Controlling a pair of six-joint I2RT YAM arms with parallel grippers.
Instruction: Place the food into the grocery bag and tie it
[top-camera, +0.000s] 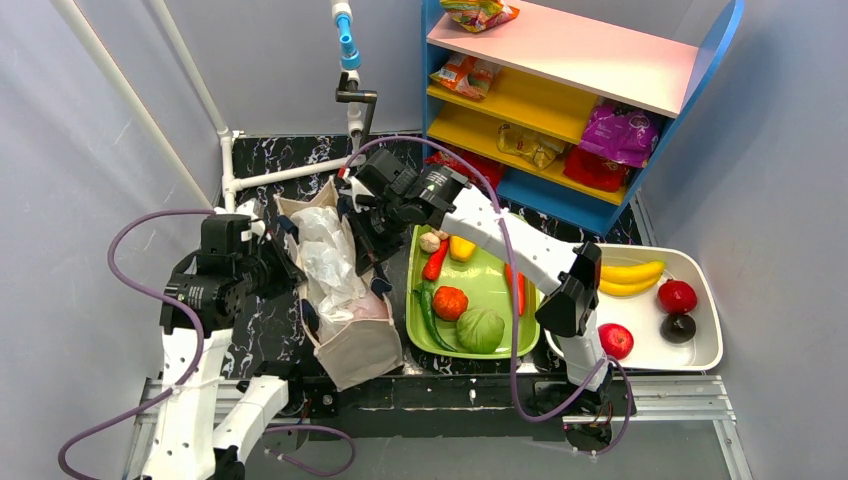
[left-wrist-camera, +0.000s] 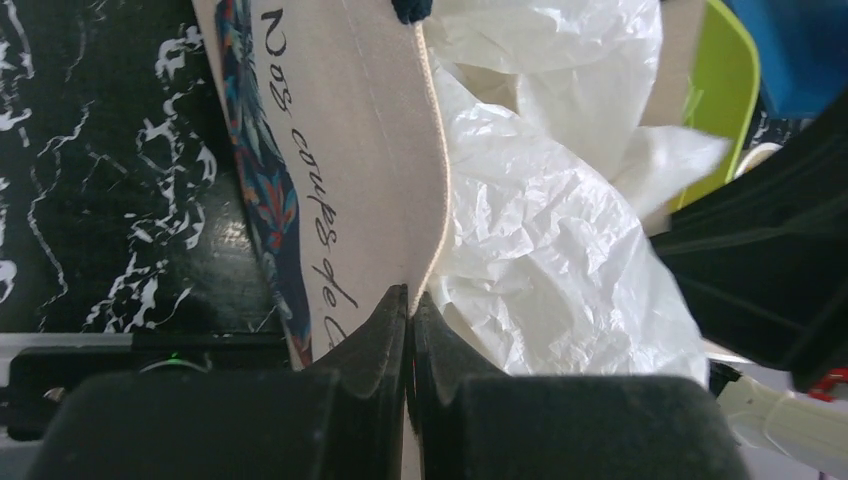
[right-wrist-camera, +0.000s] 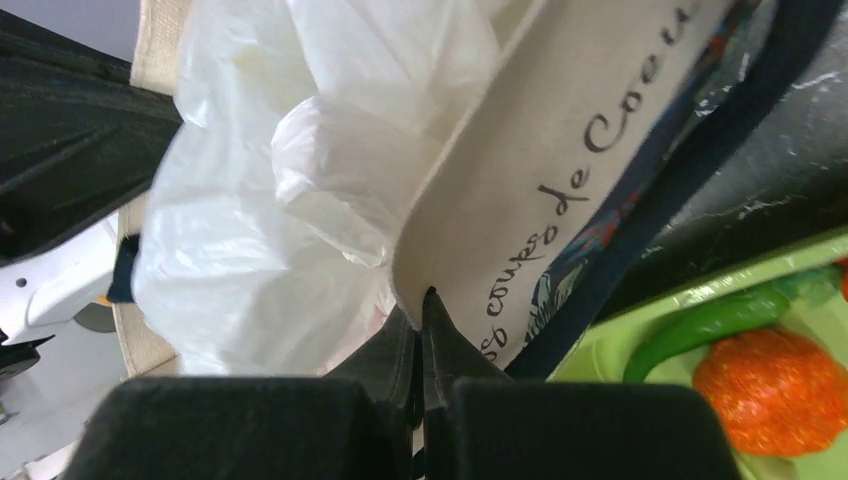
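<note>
The white crinkly grocery bag (top-camera: 325, 255) sits bunched inside a beige canvas tote (top-camera: 355, 350) printed with dark script. My left gripper (top-camera: 290, 262) is shut on the tote's left rim (left-wrist-camera: 350, 150), with the plastic bag (left-wrist-camera: 540, 230) just to its right. My right gripper (top-camera: 365, 255) is shut on the tote's right rim (right-wrist-camera: 540, 150), with the plastic (right-wrist-camera: 260, 230) beside it. Yellow bananas (top-camera: 630, 275) lie in the white tray. A purple packet (top-camera: 622, 132) and a yellow packet (top-camera: 530, 145) lie on the shelf. No peach shows clearly.
A green tray (top-camera: 500, 285) of vegetables sits right of the tote. A white tray (top-camera: 700, 345) with red and dark fruit is further right. A blue shelf unit (top-camera: 590, 60) stands at the back right. A white pipe frame (top-camera: 225, 150) rises at the back left.
</note>
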